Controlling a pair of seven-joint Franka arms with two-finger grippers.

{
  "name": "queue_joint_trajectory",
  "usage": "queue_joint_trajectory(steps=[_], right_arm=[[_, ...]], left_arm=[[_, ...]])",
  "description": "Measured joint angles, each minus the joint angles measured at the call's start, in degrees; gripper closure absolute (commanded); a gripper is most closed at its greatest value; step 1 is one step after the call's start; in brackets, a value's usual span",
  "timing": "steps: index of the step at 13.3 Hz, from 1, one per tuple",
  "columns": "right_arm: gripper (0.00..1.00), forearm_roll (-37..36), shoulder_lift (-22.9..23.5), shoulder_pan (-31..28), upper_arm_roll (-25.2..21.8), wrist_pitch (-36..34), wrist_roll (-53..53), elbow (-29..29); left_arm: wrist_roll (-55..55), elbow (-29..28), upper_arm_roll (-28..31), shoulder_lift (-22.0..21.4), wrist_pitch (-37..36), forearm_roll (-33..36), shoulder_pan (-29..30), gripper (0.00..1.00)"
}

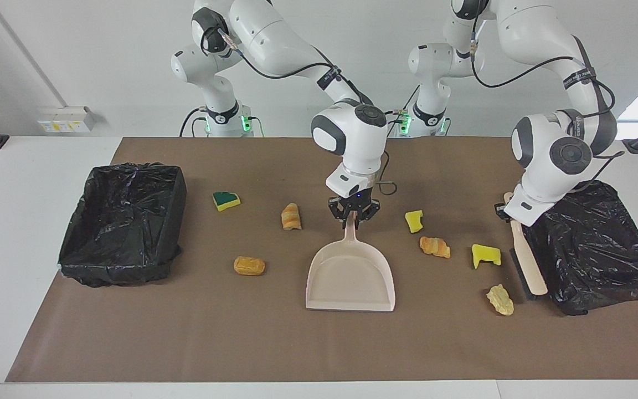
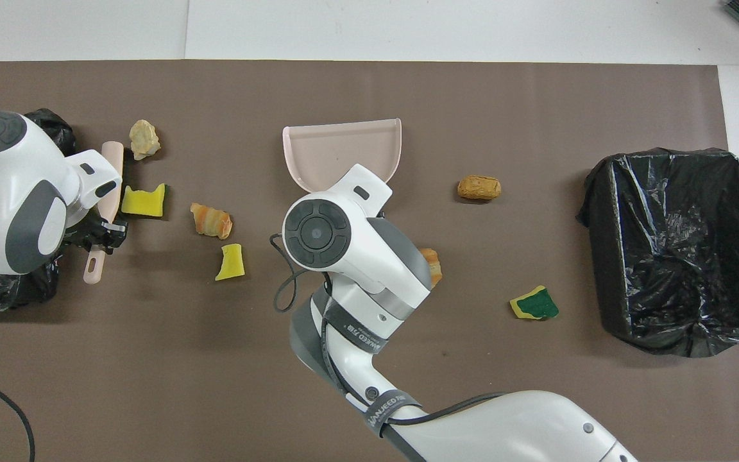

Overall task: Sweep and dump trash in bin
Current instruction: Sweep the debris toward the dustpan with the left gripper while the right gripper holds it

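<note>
- While the right arm reached out over the middle of the brown paper-covered table point(image 1: 186, 343), the right hand point(image 1: 354, 217) was pinched onto the handle tip of the beige plastic dustpan point(image 1: 350, 280), whose flat pan lay on the paper with its mouth turned away from the robots.
- The left hand point(image 1: 504, 213) was clamped on the handle of the pale wooden hand brush point(image 1: 526, 260), beside the black-bagged bin point(image 1: 596, 249) at the left arm's end of the table.
- The trash lay scattered on the paper, none of it in the dustpan.
- Toward the left arm's end: a small yellow sponge wedge point(image 1: 414, 221), a striped tan bread lump point(image 1: 435, 247), a yellow sponge block point(image 1: 485, 255) just beside the brush, and a pale crumpled lump point(image 1: 500, 300) farthest from the robots.
- Toward the right arm's end: a striped orange bread roll point(image 1: 291, 216), a round tan bread lump point(image 1: 249, 265), and a green-topped yellow sponge chunk point(image 1: 226, 200).
- A second black-bagged bin point(image 1: 125, 221) stood open at the right arm's end, well apart from all the scraps.
</note>
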Motion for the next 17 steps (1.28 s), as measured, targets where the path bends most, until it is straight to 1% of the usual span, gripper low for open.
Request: queue_joint_trajectory(steps=[1,3,4,6,8,10,12,13,15,17], right_arm=[[1.0,0.3,-0.9,-1.2,0.0,-0.8,-5.6,-0.2],[1.0,4.0,-2.9,-3.9,0.1,-2.6,-16.9,-0.9],[1.0,6.2,-4.2,-5.5,0.1,-3.2,-23.6,-1.8],[1.0,8.1,-6.7,-7.7,0.1,-3.4,-36.8,-4.3],[1.0,8.3,-7.9,-8.6,0.2,-3.4,-47.6,-6.5],[1.0,8.5,-8.2,-10.0,0.2,-3.4,-58.5,-8.4],[1.0,9.7,-8.4,-11.2,0.2,-3.4,-68.2,-9.9],[1.0,10.2,-8.6,-11.4,0.2,-3.3,-72.1,-10.5],[1.0,10.3,-9.4,-11.3,0.3,-3.3,-79.7,-11.7],[1.0,10.4,-10.3,-11.1,0.6,-3.0,-85.8,-13.3]], left_arm=[[-2.4,-0.7,-1.9,-0.5,-0.6,-0.2,-0.1,1.0],[-6.0,-2.0,-5.8,-1.8,-2.6,-2.5,-0.3,1.0],[-8.0,-2.4,-7.8,-2.4,-4.1,-3.6,-0.4,1.0],[-11.9,-2.6,-11.7,-3.7,-7.0,-4.3,-0.8,1.0],[-12.4,-2.5,-12.9,-6.3,-10.3,-5.4,-0.9,1.0],[-10.9,-2.2,-11.6,-9.4,-10.4,-5.5,-0.6,1.0],[-8.6,-1.8,-7.8,-10.5,-7.0,-5.5,-0.4,1.0],[-6.8,-1.8,-5.4,-10.2,-4.2,-5.5,-0.1,1.0],[-3.8,-1.8,-1.6,-8.2,1.7,-5.4,1.1,1.0],[-2.9,-1.8,0.1,-5.0,7.2,-4.8,1.6,1.0]])
